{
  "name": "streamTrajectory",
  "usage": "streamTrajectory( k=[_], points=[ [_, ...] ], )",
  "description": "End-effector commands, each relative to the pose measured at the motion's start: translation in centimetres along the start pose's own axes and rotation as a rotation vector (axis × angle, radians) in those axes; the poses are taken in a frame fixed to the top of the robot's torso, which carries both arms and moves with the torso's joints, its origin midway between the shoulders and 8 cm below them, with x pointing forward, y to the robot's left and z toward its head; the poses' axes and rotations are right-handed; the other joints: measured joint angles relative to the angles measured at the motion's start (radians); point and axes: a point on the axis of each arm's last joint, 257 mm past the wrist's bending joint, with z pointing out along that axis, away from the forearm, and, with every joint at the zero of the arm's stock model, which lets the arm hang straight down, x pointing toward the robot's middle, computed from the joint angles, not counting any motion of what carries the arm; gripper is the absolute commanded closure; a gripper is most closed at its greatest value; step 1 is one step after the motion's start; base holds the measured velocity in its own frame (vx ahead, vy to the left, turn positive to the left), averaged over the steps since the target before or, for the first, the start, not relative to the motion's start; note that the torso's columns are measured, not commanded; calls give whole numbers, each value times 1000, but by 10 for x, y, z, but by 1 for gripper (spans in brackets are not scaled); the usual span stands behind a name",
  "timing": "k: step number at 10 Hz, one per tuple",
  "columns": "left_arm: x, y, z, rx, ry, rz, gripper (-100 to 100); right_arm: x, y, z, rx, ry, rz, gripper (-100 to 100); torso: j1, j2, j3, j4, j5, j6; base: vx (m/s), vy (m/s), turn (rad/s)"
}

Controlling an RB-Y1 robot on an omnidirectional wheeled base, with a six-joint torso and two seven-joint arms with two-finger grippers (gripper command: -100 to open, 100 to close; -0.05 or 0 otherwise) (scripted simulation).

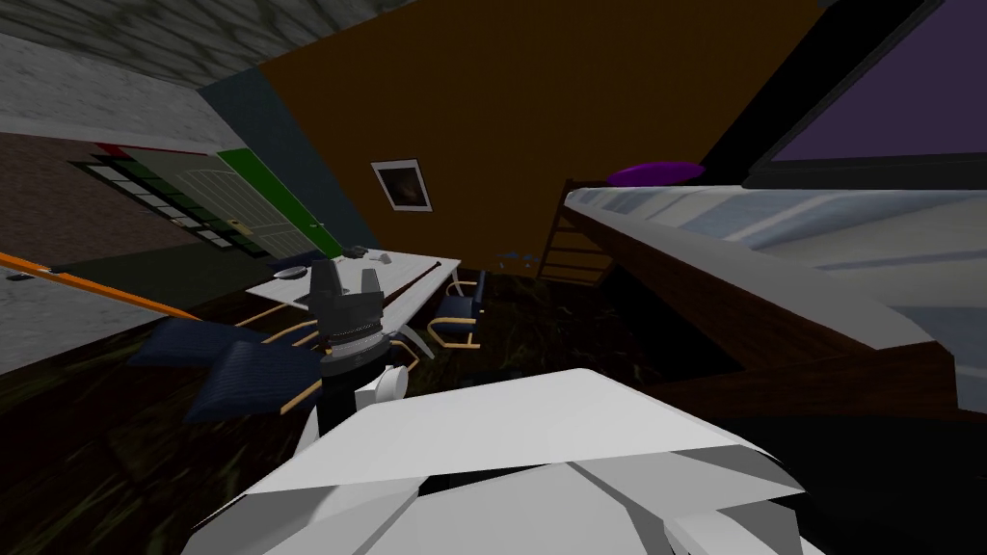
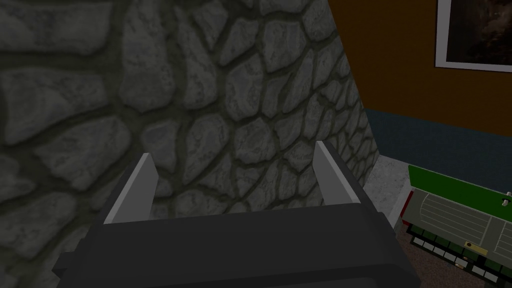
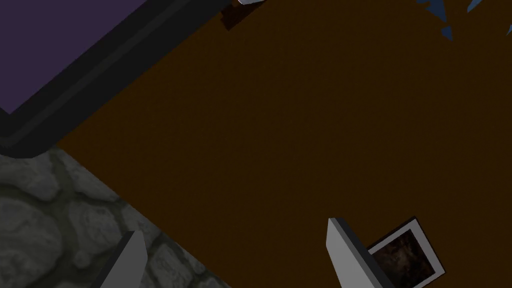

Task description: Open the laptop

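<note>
left claw [image 2: 234, 151] released, right claw [image 3: 233, 228] released; white table [image 1: 413, 271] ahead, small items [image 1: 382, 258] on it

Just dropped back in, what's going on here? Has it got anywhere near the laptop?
Nothing is being handled yet. The left gripper and the right gripper are both open with nothing between their fingers. The white table, with blue-seated chairs around it, stands some way ahead across the dark floor. A few small things lie on it, but they are too small to tell which is the laptop. The opening has not begun.
</note>
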Motion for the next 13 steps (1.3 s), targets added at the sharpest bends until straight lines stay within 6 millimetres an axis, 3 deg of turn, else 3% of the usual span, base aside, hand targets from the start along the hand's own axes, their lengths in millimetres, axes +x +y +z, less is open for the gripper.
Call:
streamTrajectory(
  k=[1,3,8,9,12,13],
  points=[
    [0,0,0,0,0,0,0,-19,-14,-12,49,11,-53,-100,5,-1,-1,-1,0,-1,-36,-148,-11],
    [0,0,0,0,0,0,0,-29,-30,-24,91,23,-91,-100,8,-4,-3,-1,2,0,3,-206,-11],
    [0,0,0,0,0,0,0,-26,-30,-17,108,67,-78,-100,7,0,0,0,2,0,-24,-99,146],
    [0,0,0,0,0,0,0,-26,-30,-18,102,55,-77,100,9,-1,0,0,2,0,15,39,-229],
    [0,0,0,0,0,0,0,-27,-30,-21,94,28,-77,100,13,2,2,1,2,2,39,99,-159],
    [0,0,0,0,0,0,0,-23,-43,-20,131,-2,-104,100,8,3,2,0,2,-1,-44,48,113]
  ],
)
